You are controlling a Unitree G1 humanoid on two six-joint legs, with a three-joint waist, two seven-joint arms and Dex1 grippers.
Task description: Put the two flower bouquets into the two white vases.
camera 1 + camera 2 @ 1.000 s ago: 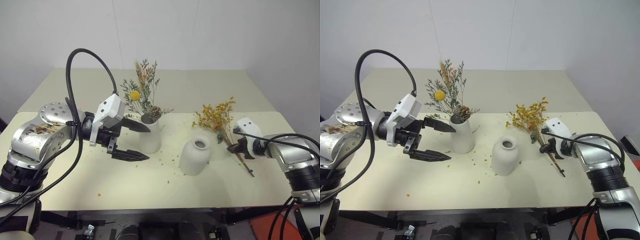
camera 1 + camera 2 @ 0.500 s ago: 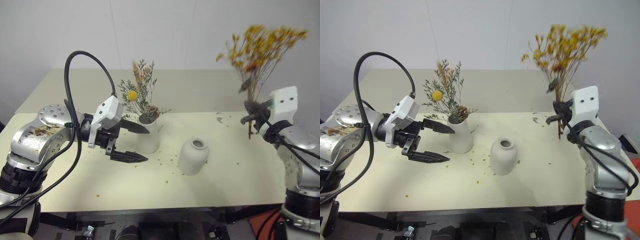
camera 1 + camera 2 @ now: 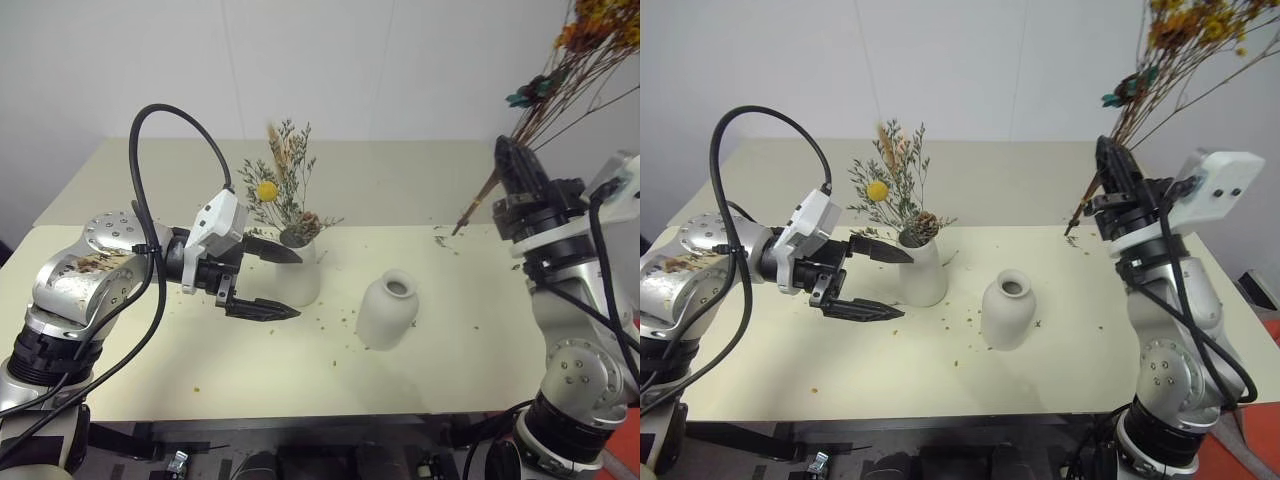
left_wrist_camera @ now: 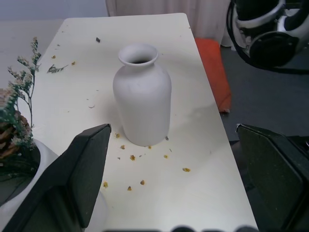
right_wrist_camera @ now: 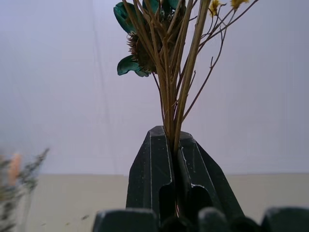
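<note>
Item one, the yellow-orange bouquet [image 3: 1185,40]: you hold it aloft at the far right, stems pinched in the right pincer [image 5: 175,145], which is clamped tight around the bundle, heads up and the stem ends [image 3: 462,224] poking out below, toward the table. Item two, the short narrow-necked vase [image 3: 388,310]: empty, upright near the middle of the table [image 3: 420,375], with loose petals scattered around its base. Item three, the tall vase [image 3: 300,272]: to its left, already carrying the grey-green bouquet [image 3: 280,190]. Item four, the left pincer [image 3: 262,282]: spread wide and empty, just beside the tall vase, its fingers pointing right toward the short one. For the step in hand, I judge that you need the stems turned to hang straight down before you descend, since the neck is small and the bundle splays. Bring the stem ends directly over the mouth, lower slowly, and watch for stray stalks catching the rim. The vase looks light enough to tip, so you might bring the open left pincer alongside its body to steady it. Release only once the stems sit well inside the neck
</note>
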